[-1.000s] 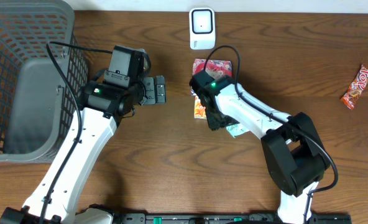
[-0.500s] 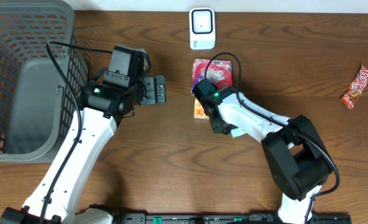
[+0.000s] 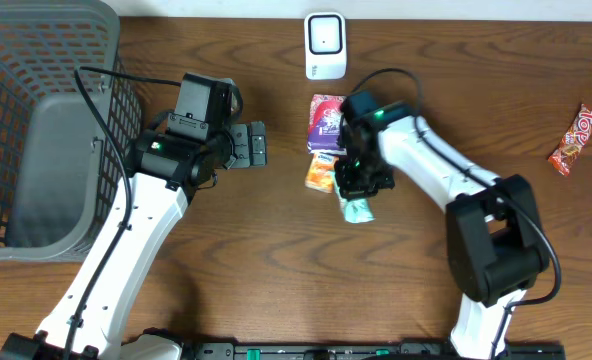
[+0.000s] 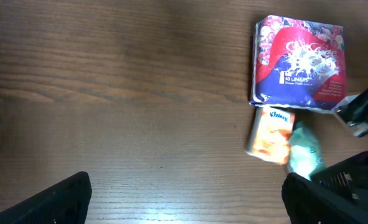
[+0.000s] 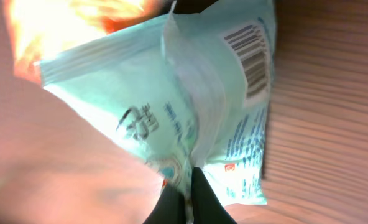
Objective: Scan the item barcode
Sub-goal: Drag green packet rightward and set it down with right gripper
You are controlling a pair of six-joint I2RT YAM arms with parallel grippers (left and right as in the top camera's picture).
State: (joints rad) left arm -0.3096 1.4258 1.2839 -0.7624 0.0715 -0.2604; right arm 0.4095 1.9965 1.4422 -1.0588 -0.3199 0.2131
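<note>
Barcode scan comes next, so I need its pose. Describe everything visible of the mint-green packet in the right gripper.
The mint-green packet is a thin, glossy plastic pouch with a raised centre seam, dark lettering and a black barcode near one corner of the seamed side, which faces the right wrist camera. The right gripper is shut on one edge, at the seam; the packet looks crumpled and tilted. Overhead, it shows beside the orange Kleenex pack; whether they touch cannot be told.
</note>
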